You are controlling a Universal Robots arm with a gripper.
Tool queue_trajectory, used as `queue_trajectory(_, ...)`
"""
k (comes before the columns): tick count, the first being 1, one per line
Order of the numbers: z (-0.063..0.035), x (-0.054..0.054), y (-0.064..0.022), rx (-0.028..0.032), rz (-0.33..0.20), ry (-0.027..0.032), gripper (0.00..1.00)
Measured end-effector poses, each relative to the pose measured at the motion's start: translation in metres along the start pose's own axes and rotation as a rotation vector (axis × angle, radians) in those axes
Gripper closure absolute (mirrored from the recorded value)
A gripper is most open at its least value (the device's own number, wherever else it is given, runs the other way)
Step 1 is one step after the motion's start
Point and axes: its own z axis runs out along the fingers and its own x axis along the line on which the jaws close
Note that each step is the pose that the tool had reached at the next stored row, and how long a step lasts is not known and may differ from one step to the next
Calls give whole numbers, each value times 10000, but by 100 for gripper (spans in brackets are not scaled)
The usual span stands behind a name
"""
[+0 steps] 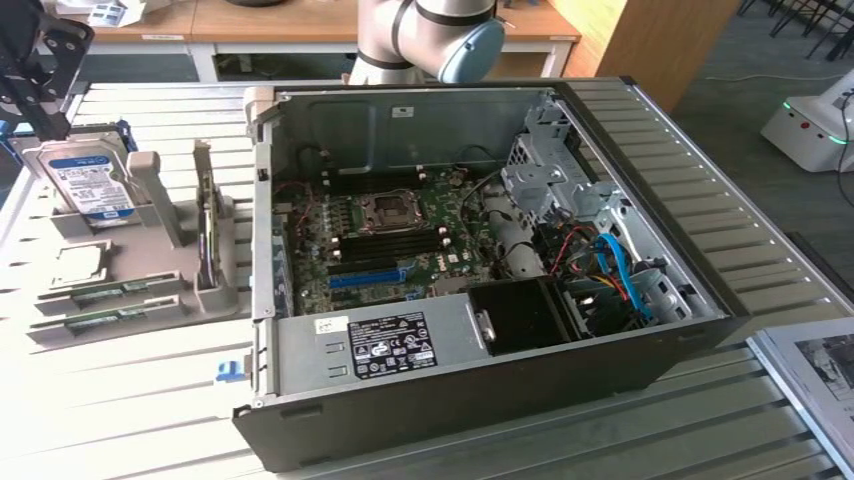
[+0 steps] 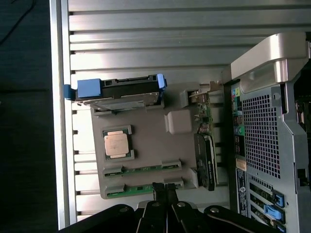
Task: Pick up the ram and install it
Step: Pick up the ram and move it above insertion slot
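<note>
Ext. view: even, soft overhead light, weak shadows; PC case (image 1: pixel 441 400) dimmer inside, esp. around the cables. Wrist view: slatted table (image 2: pixel 146 29) bright, nearly washed out; glare on silver bezel (image 2: pixel 272 53); gripper (image 2: pixel 164 187) dark, soft-focus up close.

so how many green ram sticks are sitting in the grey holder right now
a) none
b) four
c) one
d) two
d: one ram stick and a second ram stick lie flat, side by side, in the grey holder, next to the silver processor chip.
</note>
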Motion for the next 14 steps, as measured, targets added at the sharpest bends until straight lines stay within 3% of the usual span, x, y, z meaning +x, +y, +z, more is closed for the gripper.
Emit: queue_trajectory(14, 0, 0, 0, -3, -138, 6, 86)
